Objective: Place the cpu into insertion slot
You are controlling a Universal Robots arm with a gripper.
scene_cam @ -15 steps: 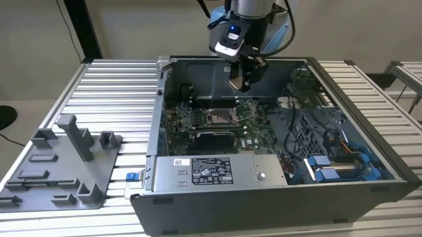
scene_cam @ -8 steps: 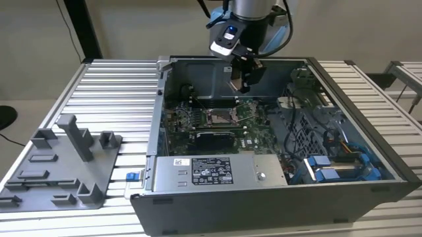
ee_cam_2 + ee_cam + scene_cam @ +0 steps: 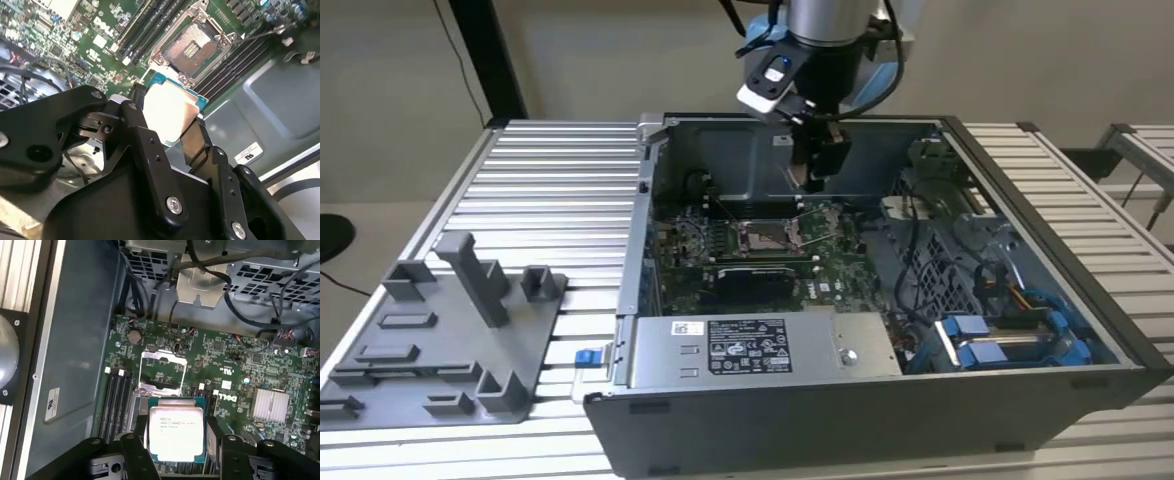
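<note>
The black two-fingered gripper (image 3: 815,180) on the silver arm hung inside the open grey metal computer case (image 3: 761,430), over the green circuit board (image 3: 834,240). Its jaws were clenched on the cpu, a small thin square chip with a dull silver-grey metal face on a teal-edged base (image 3: 172,107). In both wrist views the chip sat squarely between the jaws, one black finger (image 3: 150,145) pressed against each of two opposite edges and the metal face turned toward the cameras (image 3: 176,432).

The insertion slot, a small square socket with a shiny silver metal frame (image 3: 765,235), lay below and just beyond the jaws, with its frame lifted open and its inside bare (image 3: 162,372). The chip was held apart from it, not seated. In the second wrist view a thin wire lever ran along one side of the socket (image 3: 192,47). Long black memory slots (image 3: 117,400) ran alongside the socket, nearer the jaws on one side. A ribbed silver heat sink (image 3: 271,404) stood on the board, well to one side of the jaws.
</note>
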